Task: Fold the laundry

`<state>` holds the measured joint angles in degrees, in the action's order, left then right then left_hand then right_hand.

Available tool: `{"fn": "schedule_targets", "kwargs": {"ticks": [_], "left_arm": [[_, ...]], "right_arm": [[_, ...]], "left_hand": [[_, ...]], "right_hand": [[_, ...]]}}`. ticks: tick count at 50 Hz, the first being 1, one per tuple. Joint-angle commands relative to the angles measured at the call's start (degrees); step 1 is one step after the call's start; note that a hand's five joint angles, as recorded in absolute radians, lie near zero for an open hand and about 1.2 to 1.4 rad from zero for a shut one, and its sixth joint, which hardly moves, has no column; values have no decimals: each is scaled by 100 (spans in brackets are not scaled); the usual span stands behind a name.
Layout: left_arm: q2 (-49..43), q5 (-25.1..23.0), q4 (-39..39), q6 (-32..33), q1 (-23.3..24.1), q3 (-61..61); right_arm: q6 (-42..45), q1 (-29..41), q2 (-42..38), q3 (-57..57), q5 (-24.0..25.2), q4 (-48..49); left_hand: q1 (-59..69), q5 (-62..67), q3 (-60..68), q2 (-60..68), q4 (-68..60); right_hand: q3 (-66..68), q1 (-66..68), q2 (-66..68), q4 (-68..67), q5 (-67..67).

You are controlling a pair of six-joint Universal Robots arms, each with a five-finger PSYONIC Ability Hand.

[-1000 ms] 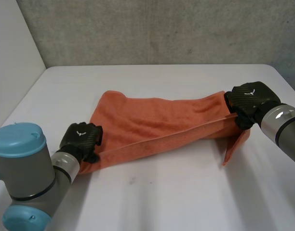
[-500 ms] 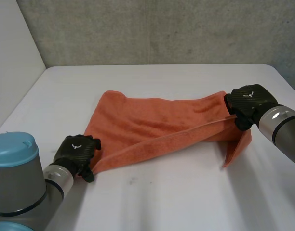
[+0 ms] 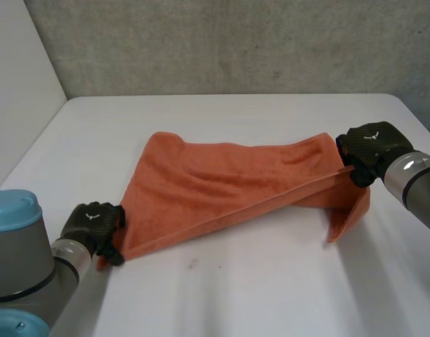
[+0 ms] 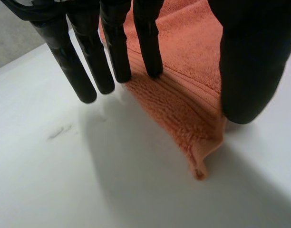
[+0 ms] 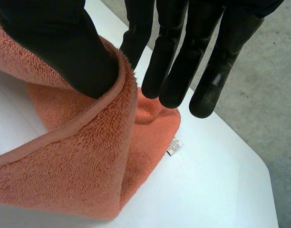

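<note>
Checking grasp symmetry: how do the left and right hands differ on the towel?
Left hand is open around the towel's near corner low over the table; right hand holds the opposite end raised, a flap hanging below it. Left's cloth lies flat between thumb and fingers; right's curls over its thumb. Only the right holds the edge.

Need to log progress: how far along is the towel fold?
Done: the right hand pinches the towel at one end of its near edge, the left hand is open around the other. In hand: that edge is raised at the right hand and slopes down to the table at the left. Remaining: no fold laid; the rest lies spread on the table.
</note>
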<state>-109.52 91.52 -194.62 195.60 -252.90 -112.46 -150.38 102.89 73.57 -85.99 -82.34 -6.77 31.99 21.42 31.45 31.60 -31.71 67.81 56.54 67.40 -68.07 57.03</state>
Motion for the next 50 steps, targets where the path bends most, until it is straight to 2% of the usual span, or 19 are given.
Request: {"fn": "schedule_targets", "kwargs": {"ticks": [1,10,23,26,31,34,38,41,47,50], "left_arm": [[-183,-3,-111,13,-5,66],[-96,-3,-120,4,-66,22],[220,6,-102,22,-84,22],[896,-11,-6,39,-198,14],[1871,-73,459,398,-356,-13],[2049,-73,679,575,-330,-30],[1935,-90,785,733,-277,-171],[1322,-143,759,839,-260,-127],[-137,-187,575,997,-216,609],[-455,-170,382,1094,-189,1128]], "right_arm": [[0,-6,0,4,-1,0],[0,3,0,4,-1,0],[9,-15,52,47,-1,-35],[44,-15,131,100,8,-123],[728,-93,465,136,25,-1211],[1237,-243,474,4,43,-1790],[1572,-357,465,-250,34,-2013],[1643,-349,352,-391,34,-1925],[1670,-296,-448,-304,-27,-1486],[1644,-278,-738,90,-54,-1082]], "left_hand": [[1874,1931,1928,1913,-1902],[4716,4773,4771,4756,-4745],[4801,4858,4855,4840,-4829],[4801,4858,4855,4840,-4829],[4801,4858,4855,4840,-4829],[4801,4858,4855,4840,-4829],[4801,4858,4855,4840,-4829],[4801,4858,4855,4840,-4829],[4801,4858,4855,4840,-4829],[4801,4858,4855,4840,-4829]], "right_hand": [[1219,2346,1260,-1193,1297],[1219,2346,1260,-1193,1297],[1219,2346,1260,-1193,1297],[1219,2346,1260,-1193,1297],[1219,2346,1260,-1193,1297],[1219,2346,1260,-1193,1297],[1219,2346,1260,-1193,1297],[1219,2346,1260,-1193,1297],[1219,2346,1260,-1193,1297],[1219,2346,1260,-1193,1297]]}}
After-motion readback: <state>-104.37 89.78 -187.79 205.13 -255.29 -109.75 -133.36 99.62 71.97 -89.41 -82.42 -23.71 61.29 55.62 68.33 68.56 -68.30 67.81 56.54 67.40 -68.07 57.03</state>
